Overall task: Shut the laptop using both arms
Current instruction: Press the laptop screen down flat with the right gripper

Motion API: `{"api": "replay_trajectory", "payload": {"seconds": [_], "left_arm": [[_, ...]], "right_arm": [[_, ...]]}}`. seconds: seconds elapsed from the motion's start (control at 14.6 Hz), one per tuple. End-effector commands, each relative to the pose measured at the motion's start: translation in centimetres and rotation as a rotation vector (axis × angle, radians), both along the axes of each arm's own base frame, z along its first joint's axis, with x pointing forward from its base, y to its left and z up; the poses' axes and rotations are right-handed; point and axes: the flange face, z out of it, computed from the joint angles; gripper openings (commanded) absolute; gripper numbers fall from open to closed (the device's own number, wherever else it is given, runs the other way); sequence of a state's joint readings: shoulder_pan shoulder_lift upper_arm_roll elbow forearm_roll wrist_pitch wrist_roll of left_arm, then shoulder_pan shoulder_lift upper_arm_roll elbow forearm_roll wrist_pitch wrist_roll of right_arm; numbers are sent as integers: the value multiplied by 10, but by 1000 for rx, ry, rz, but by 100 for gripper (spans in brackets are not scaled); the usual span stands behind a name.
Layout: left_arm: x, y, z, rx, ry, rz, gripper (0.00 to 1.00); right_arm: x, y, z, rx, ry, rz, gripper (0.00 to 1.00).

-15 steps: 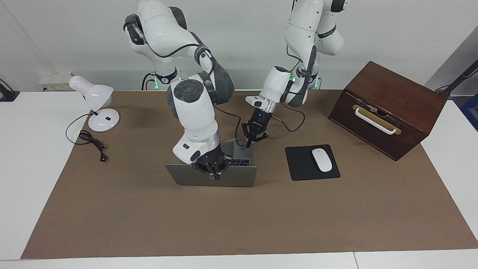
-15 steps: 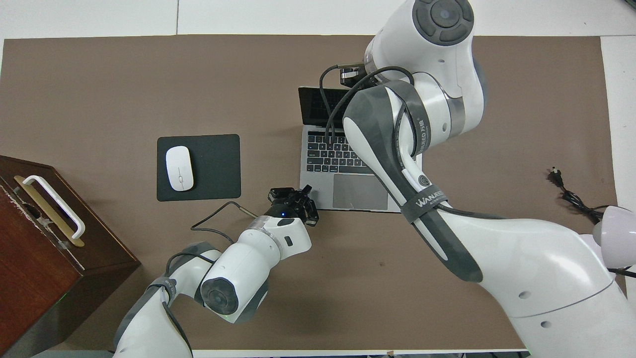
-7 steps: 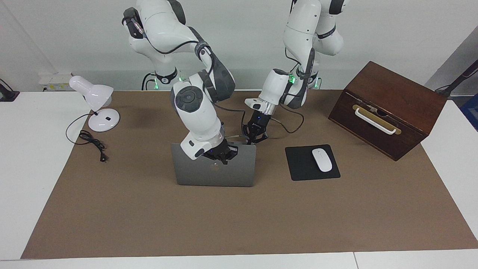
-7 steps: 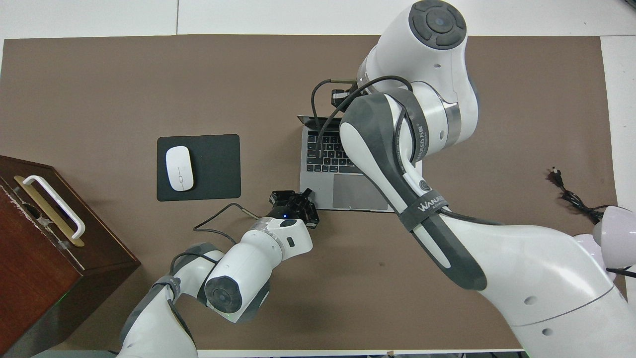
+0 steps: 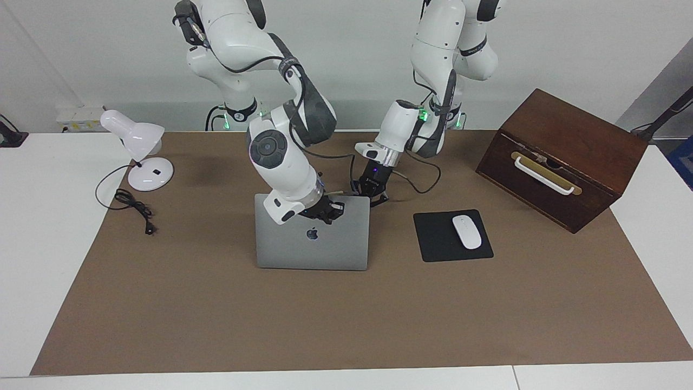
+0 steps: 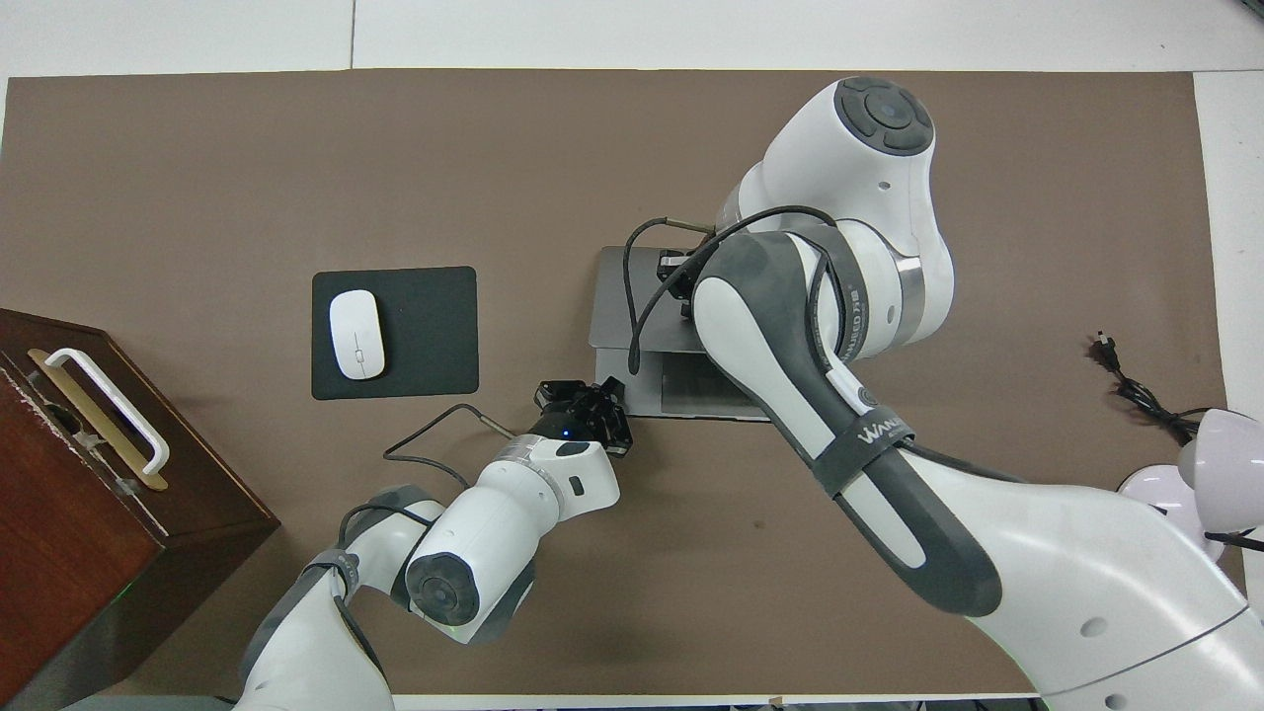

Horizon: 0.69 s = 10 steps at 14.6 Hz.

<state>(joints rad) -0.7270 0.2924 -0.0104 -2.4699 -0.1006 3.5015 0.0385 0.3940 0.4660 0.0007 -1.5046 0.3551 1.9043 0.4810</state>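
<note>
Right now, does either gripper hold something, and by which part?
Right gripper is at the laptop lid's free edge; a grasp cannot be told. Left gripper is at its corner.

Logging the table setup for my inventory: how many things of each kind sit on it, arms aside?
Laptop: 1
Mouse pad: 1
Mouse: 1
Desk lamp: 1
Wooden box: 1
Total: 5

The right gripper (image 5: 324, 212) has pushed the laptop (image 5: 312, 241) lid about halfway shut.
</note>
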Motion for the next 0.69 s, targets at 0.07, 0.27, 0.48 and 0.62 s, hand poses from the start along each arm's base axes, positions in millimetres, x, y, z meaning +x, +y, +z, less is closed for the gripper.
{"api": "replay_trajectory", "payload": {"seconds": [0.07,0.27,0.48,0.62], "left_arm": [[-21,16,-22,58,39,-15,0],[-26,21,-27,69,50,-15,0],[-28,24,-30,83,51,-27,0],[-28,25,-30,86,50,-29,0]], "right_arm": [[-24,-13,-11,10,40,-39,0],[-30,-14,-17,5,38,-42,0],[-37,-17,-24,-2,52,-45,0],[-43,-20,-30,-7,52,-48,0]]}}
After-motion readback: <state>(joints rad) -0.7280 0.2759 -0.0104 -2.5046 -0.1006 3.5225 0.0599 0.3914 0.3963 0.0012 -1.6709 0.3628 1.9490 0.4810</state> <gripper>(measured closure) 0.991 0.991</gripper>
